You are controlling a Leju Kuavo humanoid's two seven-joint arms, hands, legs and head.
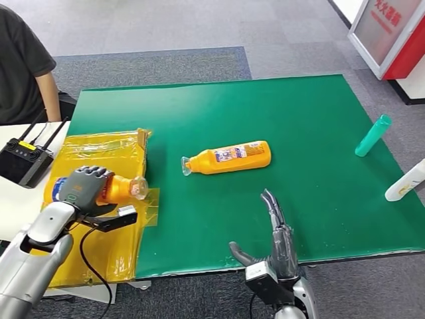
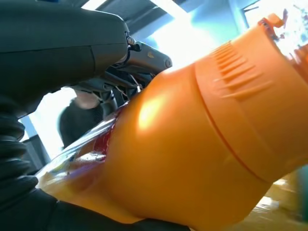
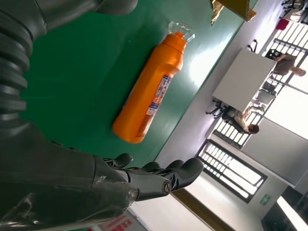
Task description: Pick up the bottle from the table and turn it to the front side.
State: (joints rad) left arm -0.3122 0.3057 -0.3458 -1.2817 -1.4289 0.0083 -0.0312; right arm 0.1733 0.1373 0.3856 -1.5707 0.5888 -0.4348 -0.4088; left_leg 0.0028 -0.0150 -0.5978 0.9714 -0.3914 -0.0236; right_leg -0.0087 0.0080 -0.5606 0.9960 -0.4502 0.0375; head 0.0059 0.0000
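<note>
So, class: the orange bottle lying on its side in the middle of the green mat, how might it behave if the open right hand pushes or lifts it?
The orange bottle lies on its side with a rounded body, so a push would probably roll it. Its glossy plastic looks rigid and may slip. The right hand is open, short of it.

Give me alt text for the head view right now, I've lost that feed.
The left hand grips an orange bottle over a yellow box at the table's left, while a second orange bottle lies on its side on the green mat. The right hand hovers open at the near edge.
</note>
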